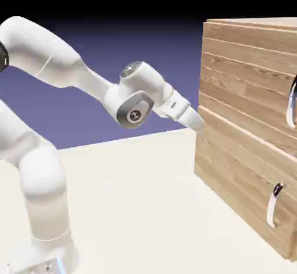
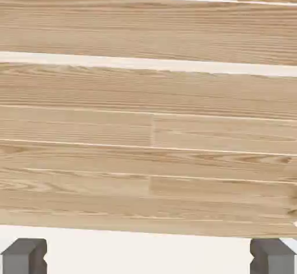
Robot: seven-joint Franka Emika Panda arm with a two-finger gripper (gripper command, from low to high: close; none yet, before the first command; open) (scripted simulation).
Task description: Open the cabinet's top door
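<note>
You have the cabinet (image 1: 249, 122) standing on the pale table (image 1: 133, 203), filling the right side of the exterior view, and everything else places itself against it. The top door (image 1: 255, 87) is the taller upper panel, shut flush with the front, its curved chrome handle (image 1: 291, 105) at the panel's far right edge, partly cut off by the frame. Below it sits the lower panel (image 1: 243, 191) with its own silver handle (image 1: 274, 204). Your gripper (image 2: 148, 255) points slanting down at the cabinet's near left edge, close to the seam between the two panels; whether it touches the wood you probably can't judge from here. In the hand view, wood planks fill almost everything, with both grey fingertips (image 2: 24, 256) spread wide at the bottom corners, holding nothing. Nothing stands between gripper and cabinet, and the top handle lies well off to the right.
</note>
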